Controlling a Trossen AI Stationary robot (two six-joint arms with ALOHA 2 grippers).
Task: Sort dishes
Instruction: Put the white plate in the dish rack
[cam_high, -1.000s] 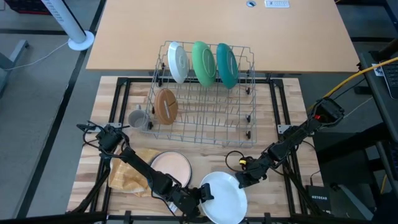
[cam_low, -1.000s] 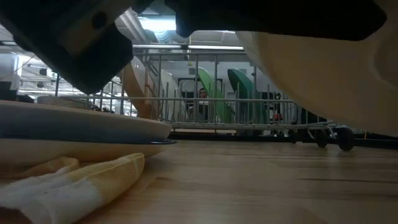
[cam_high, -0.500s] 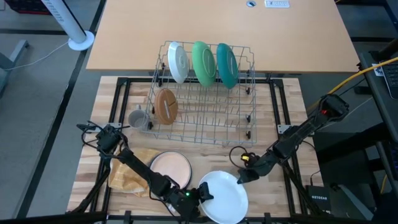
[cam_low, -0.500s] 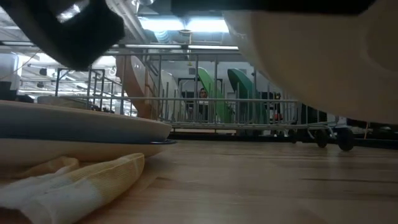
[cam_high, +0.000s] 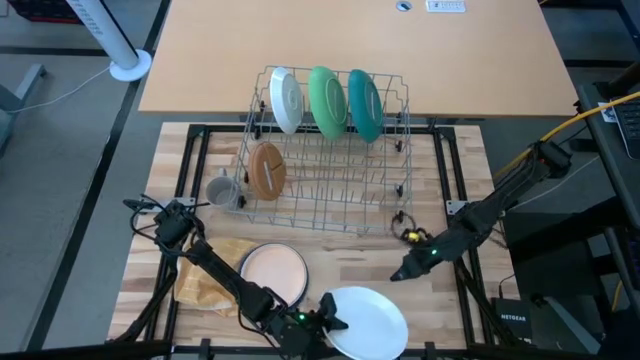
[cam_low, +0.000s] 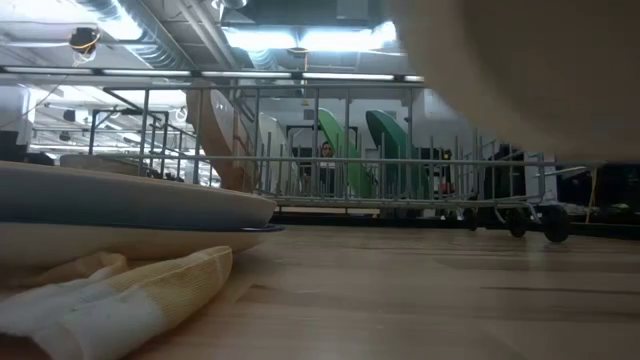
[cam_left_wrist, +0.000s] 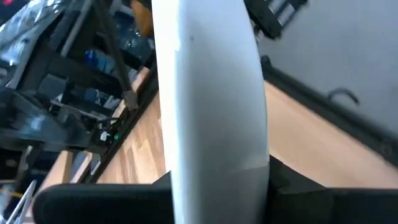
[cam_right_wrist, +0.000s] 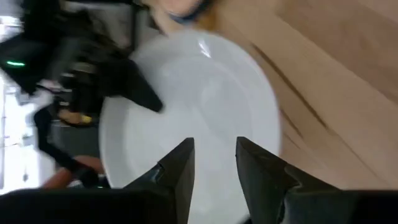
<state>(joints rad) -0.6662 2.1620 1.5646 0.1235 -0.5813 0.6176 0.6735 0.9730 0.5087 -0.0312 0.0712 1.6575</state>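
The white plate (cam_high: 368, 322) is clamped at its rim by the left end effector (cam_high: 322, 325), apparently raised off the desk (cam_high: 340, 255) near the front edge. The right end effector (cam_high: 398, 274) is held just beside it, slightly parted, gripping nothing.

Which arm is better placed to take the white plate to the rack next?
Left. The left end effector is already clamped on the white plate's rim at the table's near edge. The right end effector hangs open beside it, holding nothing.
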